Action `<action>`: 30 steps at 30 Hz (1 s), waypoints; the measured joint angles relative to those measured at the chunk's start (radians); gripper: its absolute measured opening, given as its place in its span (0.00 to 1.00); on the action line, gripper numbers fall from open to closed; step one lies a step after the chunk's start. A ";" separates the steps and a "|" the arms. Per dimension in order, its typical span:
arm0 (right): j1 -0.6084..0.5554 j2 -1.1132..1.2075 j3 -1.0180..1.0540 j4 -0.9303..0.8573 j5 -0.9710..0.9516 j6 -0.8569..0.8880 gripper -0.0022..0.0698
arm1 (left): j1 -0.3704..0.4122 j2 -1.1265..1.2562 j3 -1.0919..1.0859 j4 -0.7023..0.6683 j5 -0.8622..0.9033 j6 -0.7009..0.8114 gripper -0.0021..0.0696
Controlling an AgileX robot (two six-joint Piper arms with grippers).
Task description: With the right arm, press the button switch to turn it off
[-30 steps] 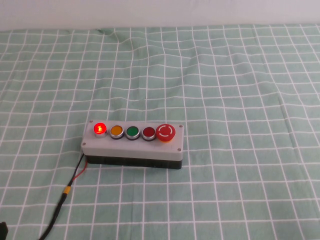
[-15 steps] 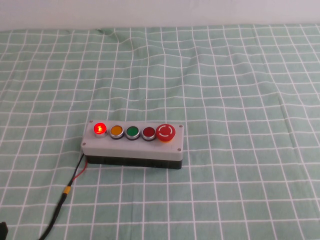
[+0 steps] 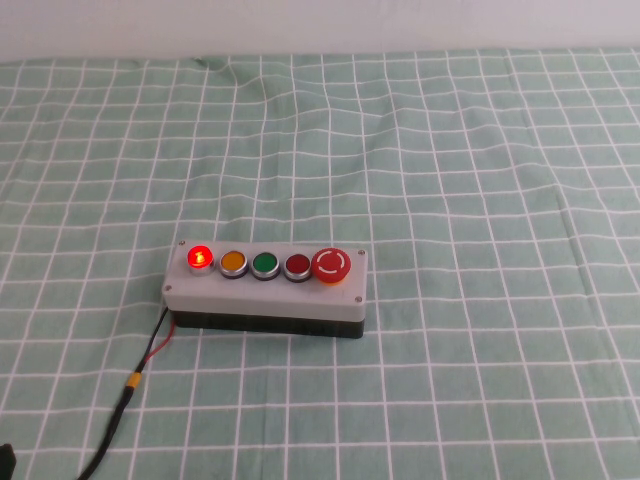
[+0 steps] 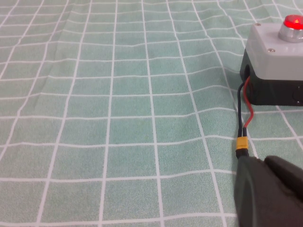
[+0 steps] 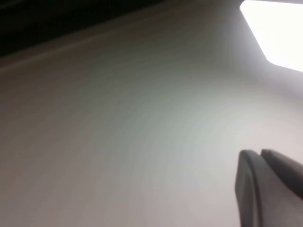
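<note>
The button switch (image 3: 267, 285) is a grey-topped box on a black base, lying left of centre on the cloth. Its leftmost red button (image 3: 200, 257) glows; orange, green, dark red and a large red mushroom button (image 3: 331, 265) follow in a row. A red and black wire (image 3: 140, 375) trails from the box's left end toward me. The left wrist view shows the box's end (image 4: 277, 52), the lit button (image 4: 293, 23) and the wire (image 4: 244, 118). My left gripper (image 4: 262, 161) is shut and empty, just short of the wire's yellow connector (image 4: 242, 144). My right gripper (image 5: 259, 153) is shut, empty, and faces a pale surface; the right arm is out of the high view.
A green cloth with white checks (image 3: 450, 180) covers the whole table, with a pale wall behind. A bright light panel (image 5: 279, 33) shows in the right wrist view. A small dark tip (image 3: 4, 462) sits at the bottom left corner of the high view.
</note>
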 joint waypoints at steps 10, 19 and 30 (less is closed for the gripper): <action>0.000 0.151 -0.473 -0.070 0.776 0.033 0.01 | 0.000 0.000 0.000 0.000 0.000 0.000 0.02; 0.000 0.482 -0.747 -0.086 1.260 -0.002 0.01 | 0.000 0.000 0.000 0.000 0.000 0.000 0.02; 0.000 0.660 -0.803 0.040 1.204 -0.014 0.01 | 0.000 0.000 0.000 0.000 0.000 0.000 0.02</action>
